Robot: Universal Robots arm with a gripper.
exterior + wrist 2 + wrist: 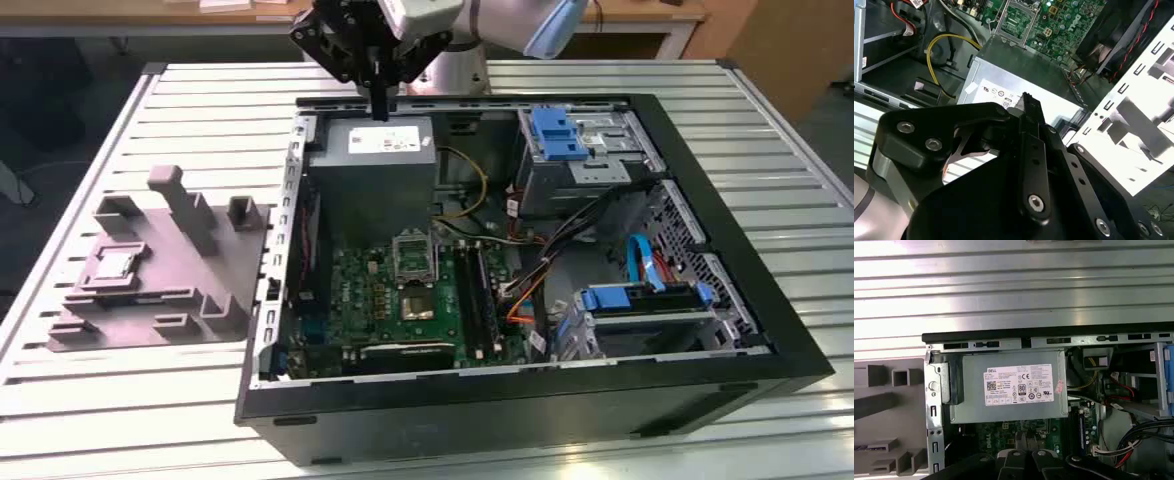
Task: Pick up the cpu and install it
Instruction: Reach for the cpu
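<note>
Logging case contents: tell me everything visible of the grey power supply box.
The power supply box is a grey sheet-metal block with a white label on its upward face. It lies flat in a corner of the open computer case, next to the green motherboard, yellow cables at one side. The gripper hangs above it, seemingly apart.

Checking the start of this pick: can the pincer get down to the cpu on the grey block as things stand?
Probably yes. The cpu lies uncovered on the grey block outside the computer case, while the pincer hangs over the power supply; only the block's upright posts stand nearby.
</note>
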